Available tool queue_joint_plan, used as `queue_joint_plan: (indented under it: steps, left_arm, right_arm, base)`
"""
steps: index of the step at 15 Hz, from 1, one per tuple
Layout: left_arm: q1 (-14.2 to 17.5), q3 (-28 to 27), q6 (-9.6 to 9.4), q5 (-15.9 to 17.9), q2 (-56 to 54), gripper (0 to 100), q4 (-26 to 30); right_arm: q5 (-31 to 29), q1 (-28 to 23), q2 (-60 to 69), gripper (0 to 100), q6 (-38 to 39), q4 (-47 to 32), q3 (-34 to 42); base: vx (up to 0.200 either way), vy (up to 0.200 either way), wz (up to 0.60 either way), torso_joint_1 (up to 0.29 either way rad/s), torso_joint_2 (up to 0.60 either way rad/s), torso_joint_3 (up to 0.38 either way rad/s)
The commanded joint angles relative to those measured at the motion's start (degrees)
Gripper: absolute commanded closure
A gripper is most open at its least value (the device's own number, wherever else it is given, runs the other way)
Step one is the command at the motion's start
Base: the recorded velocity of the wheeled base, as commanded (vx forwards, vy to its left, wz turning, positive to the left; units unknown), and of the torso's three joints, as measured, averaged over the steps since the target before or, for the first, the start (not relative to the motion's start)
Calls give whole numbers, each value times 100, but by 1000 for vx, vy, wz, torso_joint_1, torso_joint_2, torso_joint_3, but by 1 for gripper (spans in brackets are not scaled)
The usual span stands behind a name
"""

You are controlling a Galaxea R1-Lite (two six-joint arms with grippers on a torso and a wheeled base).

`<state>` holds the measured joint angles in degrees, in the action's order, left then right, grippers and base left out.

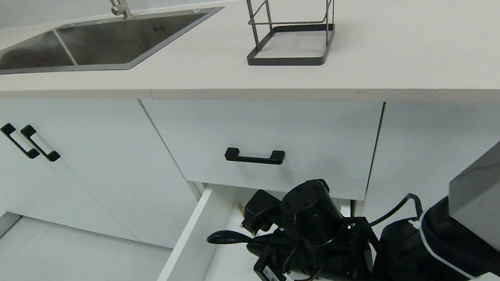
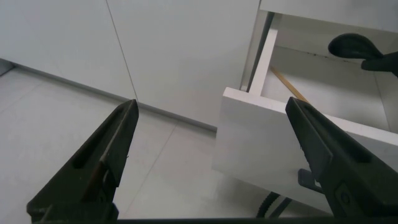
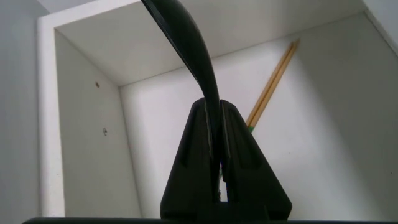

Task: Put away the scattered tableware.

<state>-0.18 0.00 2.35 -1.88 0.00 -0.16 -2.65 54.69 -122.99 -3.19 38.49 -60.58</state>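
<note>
My right fingers (image 3: 198, 127) are clamping the handle of a black spoon (image 3: 181, 34) and holding it over the open drawer (image 1: 182, 252) beneath the surface (image 1: 413, 41), its bowl pointing toward the drawer's left wall. A pair of wooden chopsticks (image 3: 273, 79) is lying on the drawer floor near the back. My left fingers (image 2: 117, 142) are standing wide apart with nothing between them, hanging above the floor just outside the drawer's front panel (image 2: 261, 137).
</note>
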Motion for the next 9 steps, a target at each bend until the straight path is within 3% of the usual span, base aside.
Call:
queue_joint_plan:
  steps: [1, 9]
  left_arm:
    - [1, 0, 2, 3, 0, 0, -2]
    - [1, 0, 2, -6, 0, 0, -2]
  right_arm:
    - [-17, -11, -260, 100, -6, -201, -262]
    - [-421, -143, -709, 100, 82, -351, -772]
  base:
    - [0, 0, 0, 0, 0, 0]
    - [0, 0, 0, 0, 0, 0]
